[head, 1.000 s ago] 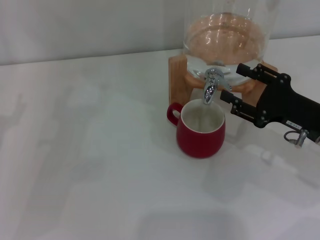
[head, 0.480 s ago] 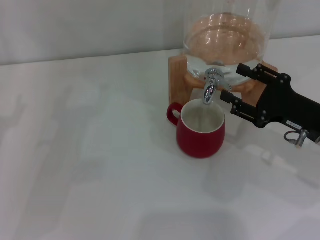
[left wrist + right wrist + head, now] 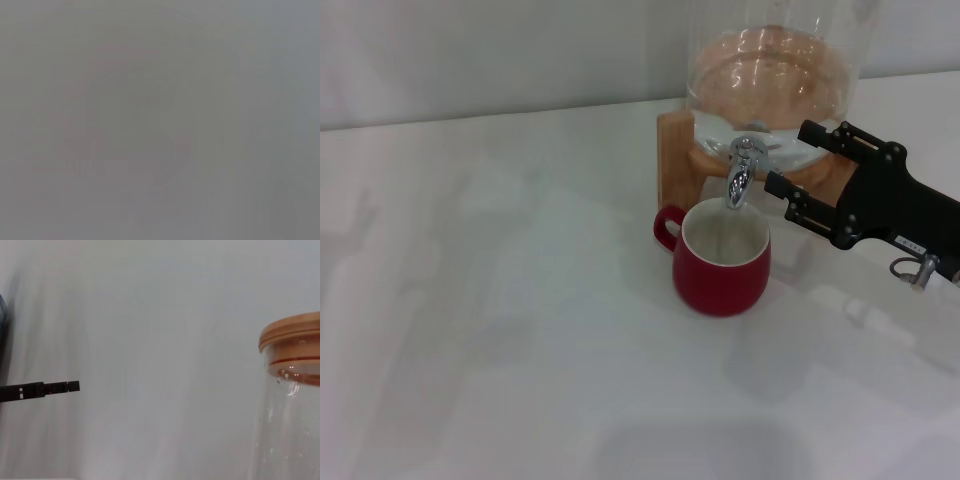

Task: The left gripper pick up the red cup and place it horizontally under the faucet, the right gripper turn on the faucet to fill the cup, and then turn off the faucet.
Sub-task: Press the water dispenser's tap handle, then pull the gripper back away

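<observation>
The right gripper (image 3: pixel 788 158) hangs just right of the faucet, its 2 fingers spread apart and holding nothing, tips pointing toward the tap from the right side. The left gripper is nowhere in the head view, and its wrist view is a blank grey haze that shows nothing usable.

Largest first: the white surface (image 3: pixel 500 330) carries everything. At its far side stands a big glass jar (image 3: pixel 775 70) of clear water on a wooden stand (image 3: pixel 672 165); the right wrist view shows the jar's wooden lid (image 3: pixel 292 342) and 1 black finger (image 3: pixel 40 389) of the gripper. Next, the cup (image 3: pixel 722 262) sits upright on the surface directly under the spout, handle turned to the robot's left, its white inside apparently dry — no stream is visible. Smallest, the faucet (image 3: pixel 742 170) juts from the jar's base, spout aimed down into the cup.

Judged from this, the cup is placed and the step in hand is turning on the water. The next move calls for the fingers to close in on the lever — a small shiny target — and work it without nudging the cup or stand.

A small white label on the gripper body is too small to read.
</observation>
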